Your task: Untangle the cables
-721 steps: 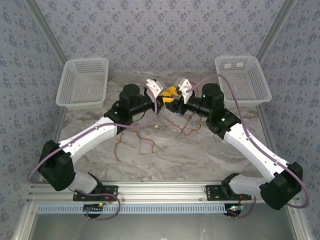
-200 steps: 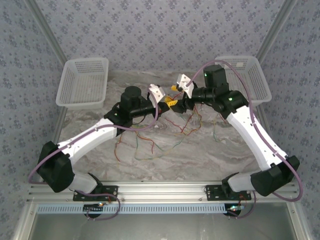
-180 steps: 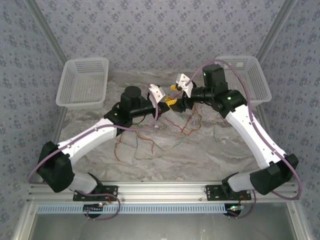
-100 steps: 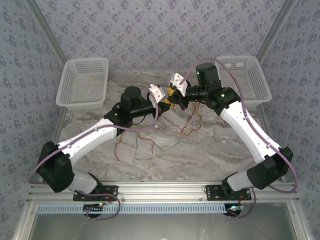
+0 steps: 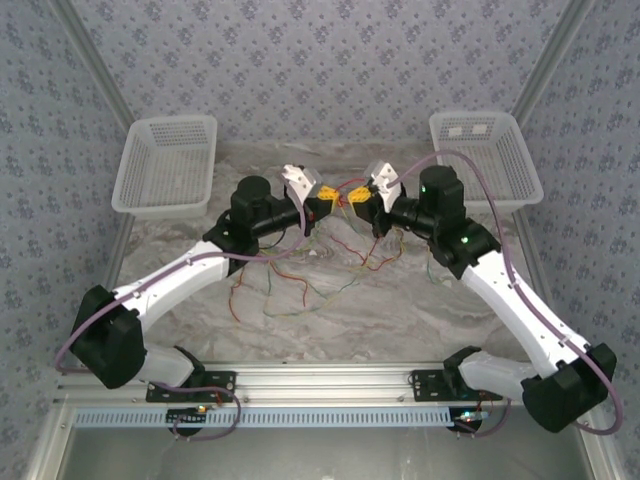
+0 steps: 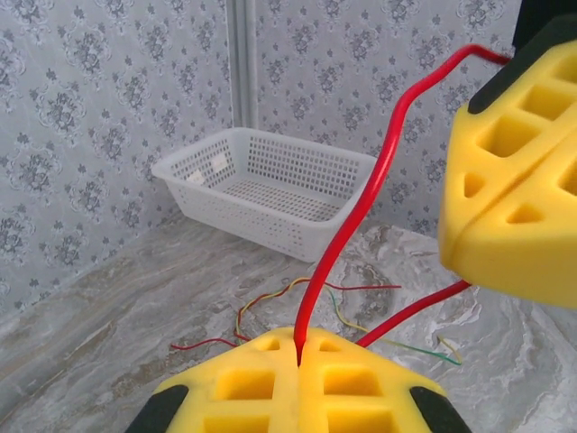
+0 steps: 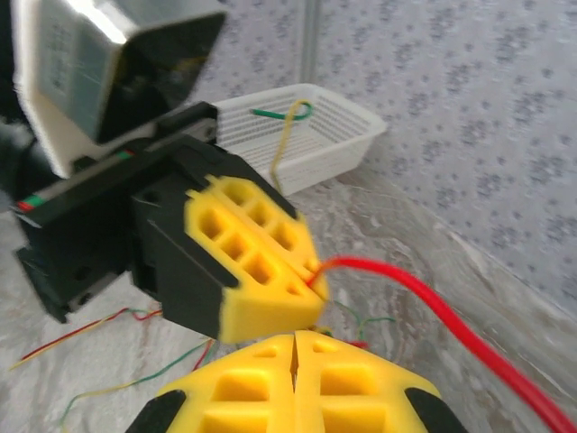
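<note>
Standing by, I see the left fingers (image 6: 297, 383) shut tight on the red cable (image 6: 359, 207), held up above the desk (image 5: 420, 310) just beside the right fingers (image 7: 295, 383), also closed, though I can't tell whether on anything. The other cables (image 5: 290, 290) lie tangled on the desk below. Trouble from here, I'd guess: pull apart too hard and the red one slips free or cinches the knot tighter; drift closer and the fingers knock together.
</note>
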